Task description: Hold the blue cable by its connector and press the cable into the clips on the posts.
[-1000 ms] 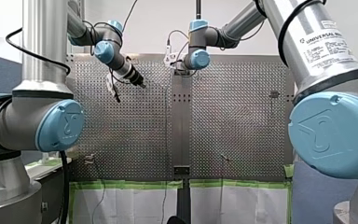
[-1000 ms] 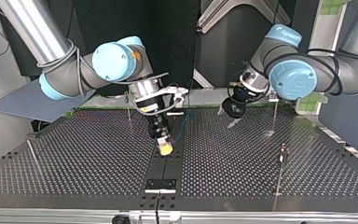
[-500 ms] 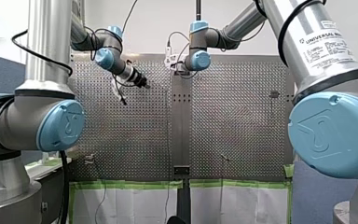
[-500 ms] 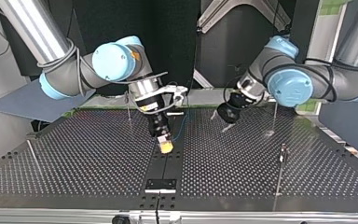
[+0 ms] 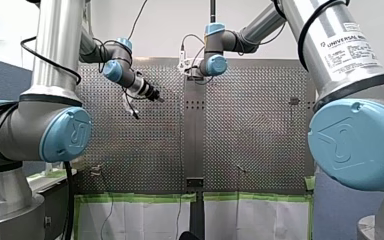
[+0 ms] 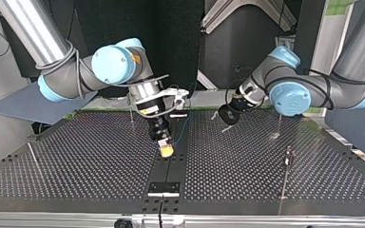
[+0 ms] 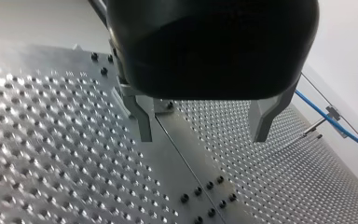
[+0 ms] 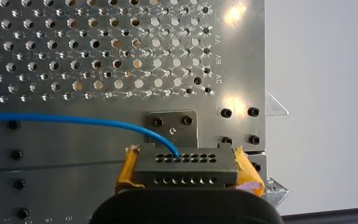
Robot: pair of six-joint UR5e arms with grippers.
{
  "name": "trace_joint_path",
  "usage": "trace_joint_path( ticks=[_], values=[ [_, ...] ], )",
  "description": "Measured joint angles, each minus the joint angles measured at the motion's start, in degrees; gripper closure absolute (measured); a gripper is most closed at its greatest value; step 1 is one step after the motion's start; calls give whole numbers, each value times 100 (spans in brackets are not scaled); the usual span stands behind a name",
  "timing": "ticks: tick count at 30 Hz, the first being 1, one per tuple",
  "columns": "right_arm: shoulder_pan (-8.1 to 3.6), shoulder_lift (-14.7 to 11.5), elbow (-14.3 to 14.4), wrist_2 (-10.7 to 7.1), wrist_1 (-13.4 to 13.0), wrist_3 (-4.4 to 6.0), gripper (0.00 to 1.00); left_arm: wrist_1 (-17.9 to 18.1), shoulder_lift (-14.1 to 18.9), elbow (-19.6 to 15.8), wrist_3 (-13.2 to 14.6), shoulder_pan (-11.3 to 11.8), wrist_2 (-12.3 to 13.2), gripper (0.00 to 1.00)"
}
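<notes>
My right gripper (image 8: 188, 171) clenches the grey block connector (image 8: 186, 163) of the blue cable (image 8: 74, 119); my left gripper (image 7: 203, 136) gapes above the silver perforated table (image 7: 51, 154), white wall (image 7: 345, 46) beyond.

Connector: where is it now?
In the right wrist view the connector sits clamped in my right gripper, over the table's centre strip, near the bolted bracket.

A: Where is glare showing?
B: Bright spots are flaring on the perforated silver metal surface (image 8: 233, 14) in the right wrist view.
A: Anything blurring?
B: My left arm's black rounded gripper (image 7: 203, 135) is sitting out of focus.
</notes>
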Motion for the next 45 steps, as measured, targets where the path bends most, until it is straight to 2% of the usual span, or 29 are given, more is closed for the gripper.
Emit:
trace_joint_path(
  ticks=[6, 15, 25, 33, 45],
  values=[
    [-6, 2, 1, 0, -5, 0, 100, -14, -54, 66, -80, 2, 134, 0],
    [-5, 5, 1, 0, -8, -14, 100, 69, -59, 185, -327, -46, 517, 0],
    [-7, 8, 0, 0, -9, -43, 100, 124, -60, 175, -412, -164, 625, 0],
    [-3, 8, 0, -3, -9, -44, 100, 363, -60, 173, -657, -258, 831, 0],
    [-4, 9, 0, -26, -17, -44, 100, 467, -61, 169, -781, -341, 885, 0]
  ],
)
